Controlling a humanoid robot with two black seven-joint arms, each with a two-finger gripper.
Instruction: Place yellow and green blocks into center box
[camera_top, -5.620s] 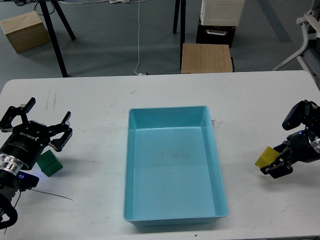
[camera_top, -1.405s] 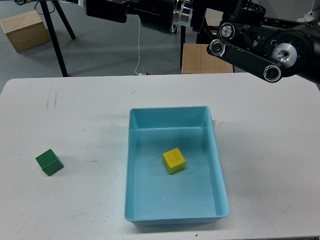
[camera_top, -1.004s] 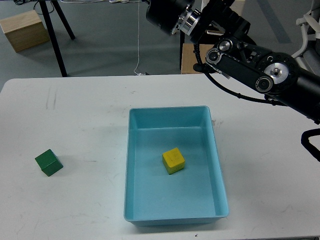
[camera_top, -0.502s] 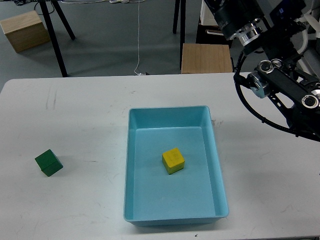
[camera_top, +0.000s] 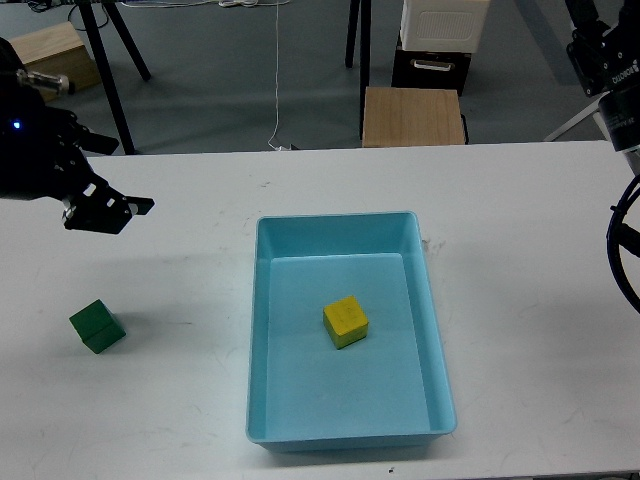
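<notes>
A yellow block (camera_top: 345, 321) lies on the floor of the light blue box (camera_top: 335, 218) at the table's center. A green block (camera_top: 97, 326) sits on the white table at the left, clear of the box. My left gripper (camera_top: 103, 212) hangs above the table at the upper left, behind and well above the green block; it is dark and its fingers cannot be told apart. My right gripper (camera_top: 605, 55) is at the top right edge, partly cut off, far from both blocks; its fingers do not show clearly.
Beyond the table's far edge stand a wooden stool (camera_top: 412, 116), a black-and-white case (camera_top: 440, 45), tripod legs (camera_top: 112, 70) and a wooden crate (camera_top: 45, 55). A black cable (camera_top: 625, 250) loops at the right edge.
The yellow block went from my right gripper into the box. My right arm swung from over the table's back to the top right edge. My left arm came into view at the upper left.
</notes>
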